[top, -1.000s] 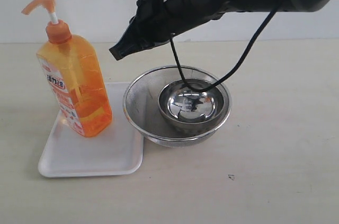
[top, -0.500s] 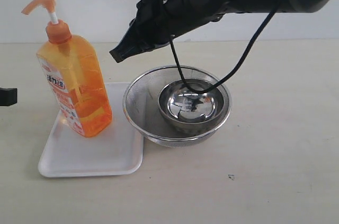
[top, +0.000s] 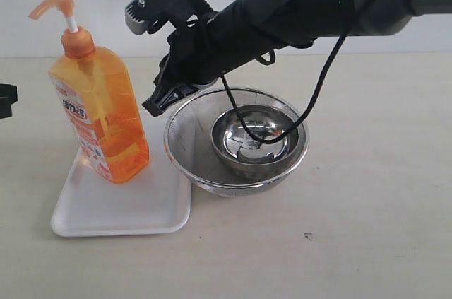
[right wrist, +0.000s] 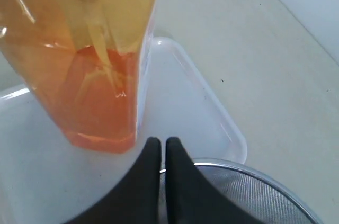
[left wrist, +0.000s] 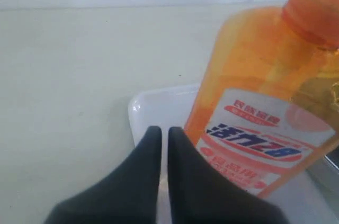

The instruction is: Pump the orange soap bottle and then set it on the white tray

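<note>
- Bottle: the orange soap bottle (top: pixel 99 115) stands upright on the white tray (top: pixel 120 215), toward the tray's far left part in the exterior view. Its base is flat on the tray floor.
- Its orange pump head sits raised on a white stem, with the spout pointing to the left of the exterior view. The white-and-red label runs down the bottle's left side.
- Nothing touches the bottle.
- The right gripper (top: pixel 154 104) has its jaws pressed together and holds nothing. Its tips point down, just beside the bottle's right side with a small gap between them.
- In the right wrist view those tips hang over the tray's edge, between the bottle and the strainer's rim.
- The left gripper (left wrist: pixel 160 133) also has its jaws together, with only a thin slit between them, and holds nothing. Its tips sit near the tray's corner, beside the bottle's label.
- In the exterior view only a black sliver of it shows at the left edge, apart from the bottle.
- A mesh strainer bowl (top: pixel 185 152) touches the tray's right edge, and a smaller steel bowl (top: pixel 251 145) rests inside it.
- A black cable (top: pixel 321 87) droops from the right arm into the steel bowl.
- Everything stands on a pale table (top: pixel 367 207).
</note>
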